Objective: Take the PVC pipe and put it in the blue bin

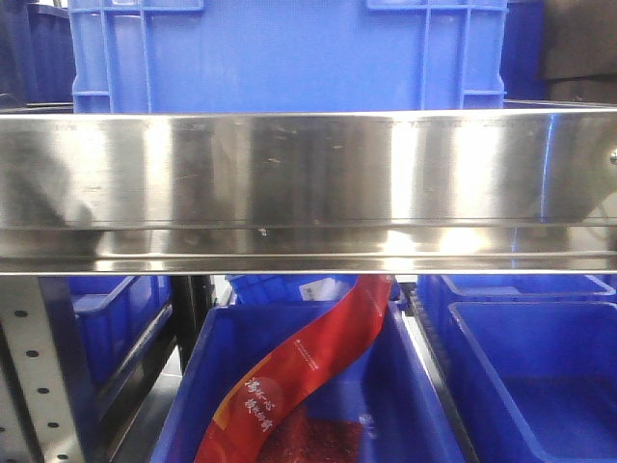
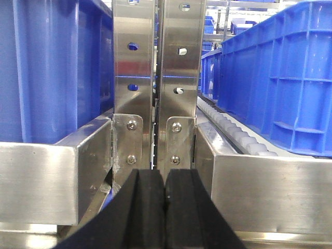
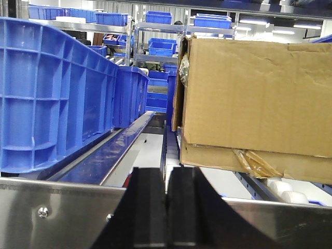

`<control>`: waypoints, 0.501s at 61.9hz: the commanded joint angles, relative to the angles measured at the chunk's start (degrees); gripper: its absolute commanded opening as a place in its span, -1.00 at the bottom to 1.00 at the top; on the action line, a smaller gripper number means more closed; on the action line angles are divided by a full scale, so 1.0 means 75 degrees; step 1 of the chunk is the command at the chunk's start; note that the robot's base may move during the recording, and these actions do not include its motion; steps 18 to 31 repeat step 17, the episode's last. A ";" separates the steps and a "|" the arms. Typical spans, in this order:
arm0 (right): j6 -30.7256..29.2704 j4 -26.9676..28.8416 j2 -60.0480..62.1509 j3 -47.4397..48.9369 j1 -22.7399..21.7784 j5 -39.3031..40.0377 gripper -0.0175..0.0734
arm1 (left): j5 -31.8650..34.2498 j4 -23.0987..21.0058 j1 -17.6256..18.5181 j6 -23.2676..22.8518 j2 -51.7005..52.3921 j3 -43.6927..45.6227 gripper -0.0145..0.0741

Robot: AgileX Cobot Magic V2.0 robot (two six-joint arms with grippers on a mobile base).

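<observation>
Steel shelf rail [image 1: 308, 188], perforated steel uprights [image 2: 158, 78], cardboard box [image 3: 254, 98], ceiling strip lights [image 3: 306, 26]

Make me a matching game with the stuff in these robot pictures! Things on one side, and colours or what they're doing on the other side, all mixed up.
Things:
1. cardboard box
2. long banner
3. shelf rail
4. left gripper

Colours or states:
A. shiny silver
B. black, pads pressed together
C. brown
D. red with writing, hanging into a blue bin

Right pairs: 1-C, 2-D, 3-A, 4-B

No PVC pipe shows in any view.
</observation>
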State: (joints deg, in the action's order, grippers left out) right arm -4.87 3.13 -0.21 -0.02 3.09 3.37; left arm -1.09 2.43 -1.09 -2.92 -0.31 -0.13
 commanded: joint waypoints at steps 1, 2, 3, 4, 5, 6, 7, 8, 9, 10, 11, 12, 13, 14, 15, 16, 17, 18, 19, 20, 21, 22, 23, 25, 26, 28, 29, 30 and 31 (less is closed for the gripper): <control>-0.0036 -0.0050 0.0029 0.0003 -0.0018 0.0117 -0.98 | 0.0145 -0.0032 -0.0023 0.0044 0.0042 0.0018 -0.92; -0.0036 -0.0050 0.0029 0.0003 -0.0018 0.0117 -0.98 | 0.0145 -0.0032 -0.0023 0.0044 0.0042 0.0018 -0.92; -0.0036 -0.0050 0.0029 0.0003 -0.0018 0.0117 -0.98 | 0.0145 -0.0032 -0.0023 0.0044 0.0042 0.0018 -0.92; -0.0036 -0.0050 0.0029 0.0003 -0.0018 0.0117 -0.98 | 0.0145 -0.0032 -0.0023 0.0044 0.0042 0.0018 -0.92; -0.0036 -0.0050 0.0029 0.0003 -0.0018 0.0117 -0.98 | 0.0145 -0.0032 -0.0023 0.0044 0.0042 0.0018 -0.92; -0.0036 -0.0050 0.0029 0.0003 -0.0018 0.0117 -0.98 | 0.0145 -0.0032 -0.0023 0.0044 0.0042 0.0018 -0.92; -0.0036 -0.0050 0.0029 0.0003 -0.0018 0.0117 -0.98 | 0.0145 -0.0032 -0.0023 0.0044 0.0042 0.0018 -0.92; -0.0036 -0.0050 0.0029 0.0003 -0.0018 0.0117 -0.98 | 0.0145 -0.0032 -0.0023 0.0044 0.0042 0.0018 -0.92; -0.0036 -0.0050 0.0029 0.0003 -0.0018 0.0117 -0.98 | 0.0145 -0.0032 -0.0023 0.0044 0.0042 0.0018 -0.92; -0.0036 -0.0050 0.0029 0.0003 -0.0018 0.0117 -0.98 | 0.0145 -0.0032 -0.0023 0.0044 0.0042 0.0018 -0.92; -0.0036 -0.0050 0.0029 0.0003 -0.0018 0.0117 -0.98 | 0.0145 -0.0032 -0.0023 0.0044 0.0042 0.0018 -0.92; -0.0036 -0.0050 0.0029 0.0003 -0.0018 0.0117 -0.98 | 0.0145 -0.0032 -0.0023 0.0044 0.0042 0.0018 -0.92; -0.0036 -0.0050 0.0029 0.0003 -0.0018 0.0117 -0.98 | 0.0145 -0.0032 -0.0023 0.0044 0.0042 0.0018 -0.92; -0.0036 -0.0050 0.0029 0.0003 -0.0018 0.0117 -0.98 | 0.0145 -0.0032 -0.0023 0.0044 0.0042 0.0018 -0.92; -0.0036 -0.0050 0.0029 0.0003 -0.0018 0.0117 -0.98 | 0.0145 -0.0032 -0.0023 0.0044 0.0042 0.0018 -0.92; -0.0036 -0.0050 0.0029 0.0003 -0.0018 0.0117 -0.98 | 0.0145 -0.0032 -0.0023 0.0044 0.0042 0.0018 -0.92; -0.0036 -0.0050 0.0029 0.0003 -0.0018 0.0117 -0.98 | 0.0145 -0.0032 -0.0023 0.0044 0.0042 0.0018 -0.92; -0.0036 -0.0050 0.0029 0.0003 -0.0018 0.0117 -0.98 | 0.0145 -0.0032 -0.0023 0.0044 0.0042 0.0018 -0.92; -0.0036 -0.0050 0.0029 0.0003 -0.0018 0.0117 -0.98 | 0.0145 -0.0032 -0.0023 0.0044 0.0042 0.0018 -0.92; -0.0036 -0.0050 0.0029 0.0003 -0.0018 0.0117 -0.98 | 0.0145 -0.0032 -0.0023 0.0044 0.0042 0.0018 -0.92; -0.0036 -0.0050 0.0029 0.0003 -0.0018 0.0117 -0.98 | 0.0145 -0.0032 -0.0023 0.0044 0.0042 0.0018 -0.92; -0.0036 -0.0050 0.0029 0.0003 -0.0018 0.0117 -0.98 | 0.0145 -0.0032 -0.0023 0.0044 0.0042 0.0018 -0.92; -0.0036 -0.0050 0.0029 0.0003 -0.0018 0.0117 -0.98 | 0.0145 -0.0032 -0.0023 0.0044 0.0042 0.0018 -0.92; -0.0036 -0.0050 0.0029 0.0003 -0.0018 0.0117 -0.98 | 0.0145 -0.0032 -0.0023 0.0044 0.0042 0.0018 -0.92; -0.0036 -0.0050 0.0029 0.0003 -0.0018 0.0117 -0.98 | 0.0145 -0.0032 -0.0023 0.0044 0.0042 0.0018 -0.92; -0.0036 -0.0050 0.0029 0.0003 -0.0018 0.0117 -0.98 | 0.0145 -0.0032 -0.0023 0.0044 0.0042 0.0018 -0.92; -0.0036 -0.0050 0.0029 0.0003 -0.0018 0.0117 -0.98 | 0.0145 -0.0032 -0.0023 0.0044 0.0042 0.0018 -0.92; -0.0036 -0.0050 0.0029 0.0003 -0.0018 0.0117 -0.98 | 0.0145 -0.0032 -0.0023 0.0044 0.0042 0.0018 -0.92; -0.0036 -0.0050 0.0029 0.0003 -0.0018 0.0117 -0.98 | 0.0145 -0.0032 -0.0023 0.0044 0.0042 0.0018 -0.92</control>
